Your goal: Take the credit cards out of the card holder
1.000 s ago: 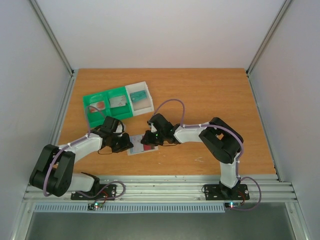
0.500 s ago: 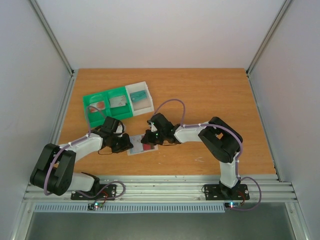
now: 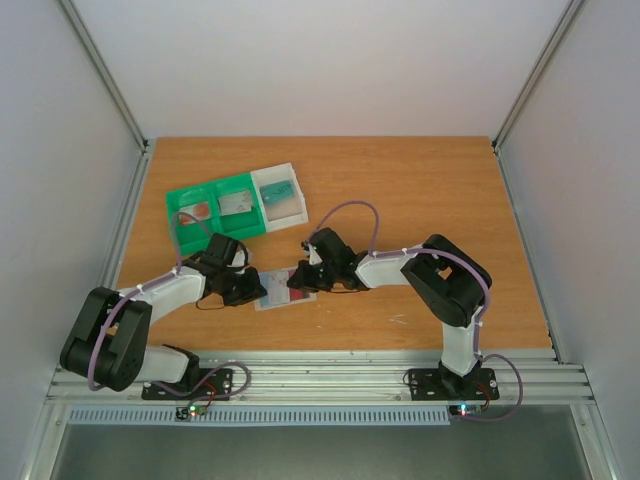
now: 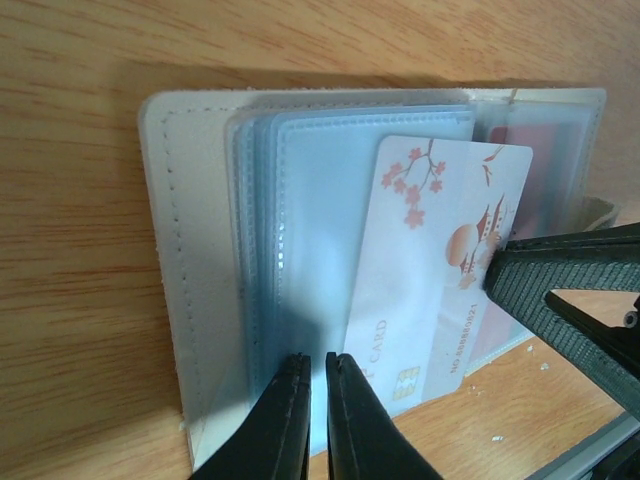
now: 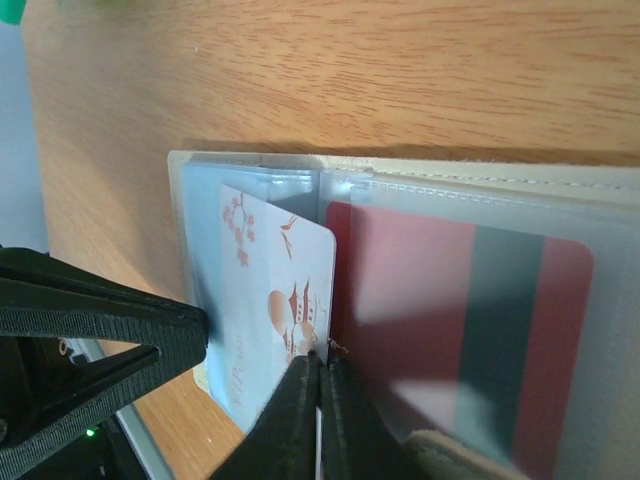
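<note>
Card holder: the card holder (image 4: 190, 300) lies open and flat on the desk (image 4: 80, 60), under and between both sets of jaws
Left jaws: tips down on the clear sleeves (image 4: 300, 250), drawn in to a narrow slit; you cannot tell whether they pinch a sleeve or only press on it
Right jaws: closed to a hairline, and the long edge of the white card (image 4: 430, 270) runs straight into it; they look to be gripping that edge
White card: partly out of its sleeve, just beside the left jaws and touching the right jaws
Red card: the red card (image 5: 450, 330), crossed by a teal band, sits under clear plastic just beside the right jaws
Handling: expect the cards to be light, stiff and slick, while the sleeves are soft and may cling or lift; pin the holder and take each card by its bare edge
Writing: you can read "CARD" near a printed chip; the number line beginning "No." is too small to trust; red blossom print, no brand visible
</note>
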